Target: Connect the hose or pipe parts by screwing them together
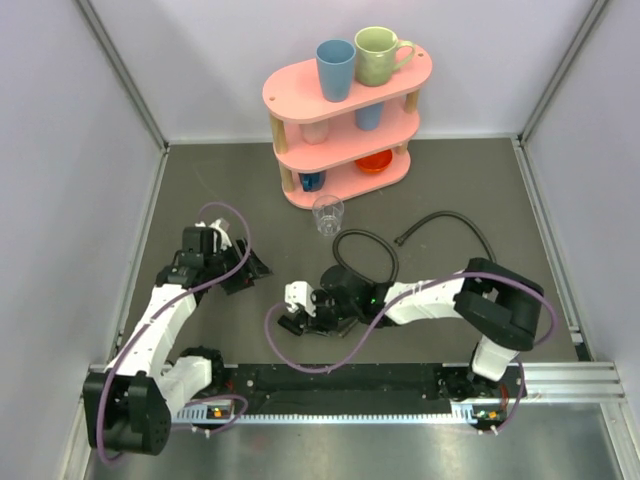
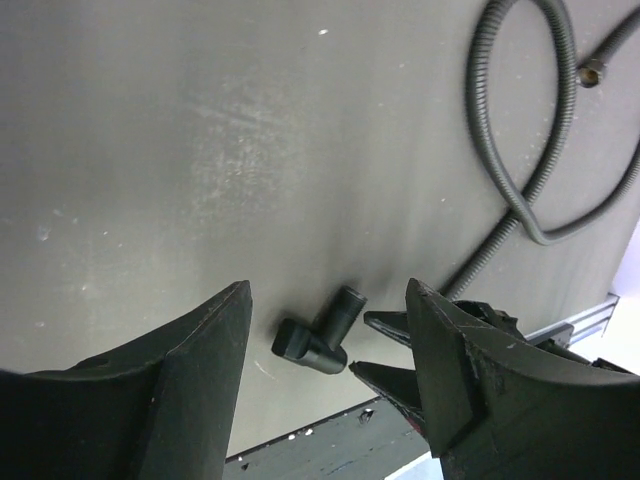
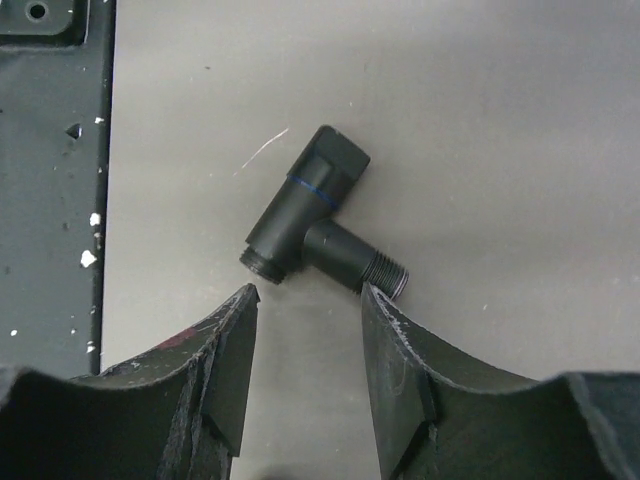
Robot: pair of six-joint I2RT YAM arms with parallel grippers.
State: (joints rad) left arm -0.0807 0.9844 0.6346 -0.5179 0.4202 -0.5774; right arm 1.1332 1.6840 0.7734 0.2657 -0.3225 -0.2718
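Right gripper (image 3: 305, 295) and left gripper (image 2: 328, 290) are both gaping, empty. The T-fitting (image 3: 315, 220) is lying on the table (image 3: 500, 100) at the right one's tips, hose (image 2: 519, 205) well apart. Closing off-centre is risking it skidding away.

Bright, even light; soft shadows; pale glare on the tabletop (image 2: 230, 130)

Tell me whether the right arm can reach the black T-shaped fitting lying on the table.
Likely yes: the fitting lies loose on the table just ahead of the right claw, whose jaws stand apart, with nothing between them.
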